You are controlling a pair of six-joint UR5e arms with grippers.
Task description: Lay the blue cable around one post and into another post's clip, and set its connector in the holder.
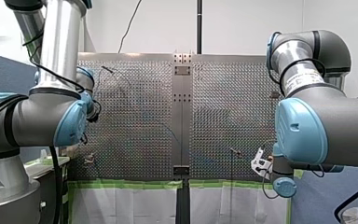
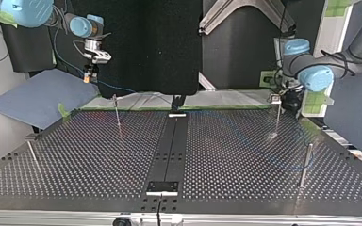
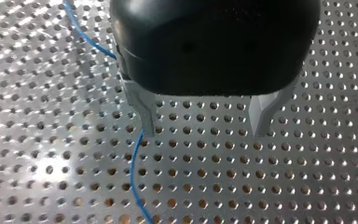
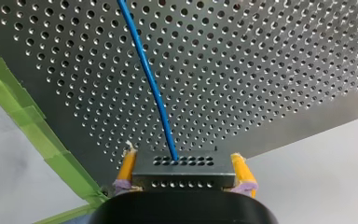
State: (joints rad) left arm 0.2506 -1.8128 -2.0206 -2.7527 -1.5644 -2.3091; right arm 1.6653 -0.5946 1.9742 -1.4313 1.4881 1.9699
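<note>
The right gripper (image 4: 183, 161) clamps the connector (image 4: 184, 176), a dark block with rows of holes. The thin blue cable (image 4: 151, 88) leaves it and crosses the table (image 3: 284, 186), passing one finger of the released left gripper (image 3: 204, 130).

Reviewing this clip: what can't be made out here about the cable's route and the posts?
Right wrist view: the blue cable, leaving the connector in my right hand, is cut off by the edge.
Top view: cable too faint over the table to tell whether it rounds any post; clips too small.
Left wrist view: cable passes behind a finger of my left hand; contact unclear.
</note>
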